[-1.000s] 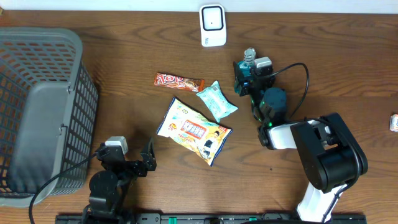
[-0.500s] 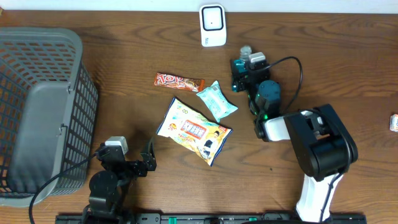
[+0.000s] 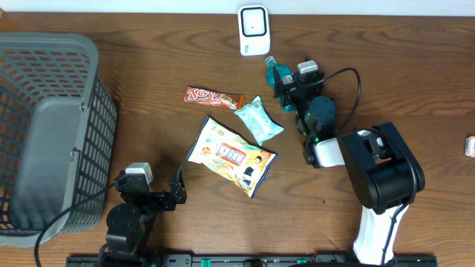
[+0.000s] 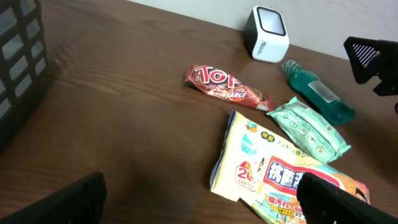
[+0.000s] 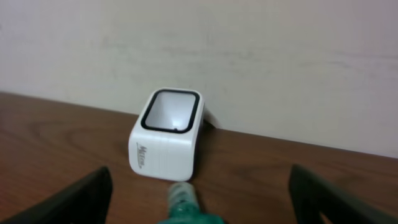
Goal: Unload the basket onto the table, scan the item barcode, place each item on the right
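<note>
The white barcode scanner (image 3: 253, 30) stands at the table's back edge and fills the middle of the right wrist view (image 5: 166, 134). A green bottle (image 3: 278, 72) lies on the wood just right of it, its clear cap end (image 5: 184, 198) pointing at the scanner. My right gripper (image 3: 288, 80) hovers above the bottle, open. Its two dark fingers stand far apart with nothing between them. My left gripper (image 3: 157, 196) rests near the front edge, open and holding nothing.
A red chocolate bar (image 3: 214, 96), a teal wipes pack (image 3: 258, 119) and a large yellow-white wipes pouch (image 3: 231, 154) lie mid-table. A grey mesh basket (image 3: 44, 133) fills the left side. A small item (image 3: 470, 145) sits at the right edge.
My right gripper has let go of the green bottle, and its jaws have spread wider. The left arm has not moved.
</note>
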Controlling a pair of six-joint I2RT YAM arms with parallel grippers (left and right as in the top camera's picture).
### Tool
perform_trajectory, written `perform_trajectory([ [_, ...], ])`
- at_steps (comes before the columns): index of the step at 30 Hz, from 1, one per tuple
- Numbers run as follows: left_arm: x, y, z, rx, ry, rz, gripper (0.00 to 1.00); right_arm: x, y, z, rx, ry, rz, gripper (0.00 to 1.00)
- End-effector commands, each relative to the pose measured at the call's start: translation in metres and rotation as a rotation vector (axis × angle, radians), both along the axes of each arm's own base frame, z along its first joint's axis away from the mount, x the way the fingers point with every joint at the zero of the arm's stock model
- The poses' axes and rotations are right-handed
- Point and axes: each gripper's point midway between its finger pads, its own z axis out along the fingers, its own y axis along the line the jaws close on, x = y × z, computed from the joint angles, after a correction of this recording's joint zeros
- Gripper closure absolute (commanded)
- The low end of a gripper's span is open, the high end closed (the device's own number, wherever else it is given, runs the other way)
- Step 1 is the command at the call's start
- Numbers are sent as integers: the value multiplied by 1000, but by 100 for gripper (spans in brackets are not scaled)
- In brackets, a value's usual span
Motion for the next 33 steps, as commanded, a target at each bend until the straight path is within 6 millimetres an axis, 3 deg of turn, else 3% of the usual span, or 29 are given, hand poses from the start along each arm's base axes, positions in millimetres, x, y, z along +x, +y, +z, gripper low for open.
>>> perform_trajectory([
  [1, -2, 1, -11, -2, 36, 9, 2, 3, 1, -11, -21, 37, -6, 9],
  [5, -2, 1, -11, -2, 36, 8, 2, 0, 0, -45, -49, 172, -3, 1],
  [9, -2, 1, -11, -2, 36, 9, 2, 0, 3, -52, -70, 203, 15, 1],
  [14, -2, 1, -11, -2, 36, 8, 2, 17, 27, -37, -151, 216, 121, 1],
  [19, -2, 1, -11, -2, 36, 9, 2, 48, 39, -29, -250, 452, 130, 1],
  [24, -2, 1, -11, -2, 36, 9, 2, 69, 37, 18, -308, 492, 85, 1],
  [27, -2, 1, -11, -2, 36, 9, 2, 76, 40, 34, -298, 459, 84, 1],
  [29, -2, 1, -11, -2, 36, 9, 2, 79, 39, 25, -300, 465, 80, 1],
  [33, -2, 1, -11, -2, 36, 9, 2, 82, 46, -17, -304, 515, 111, 3],
])
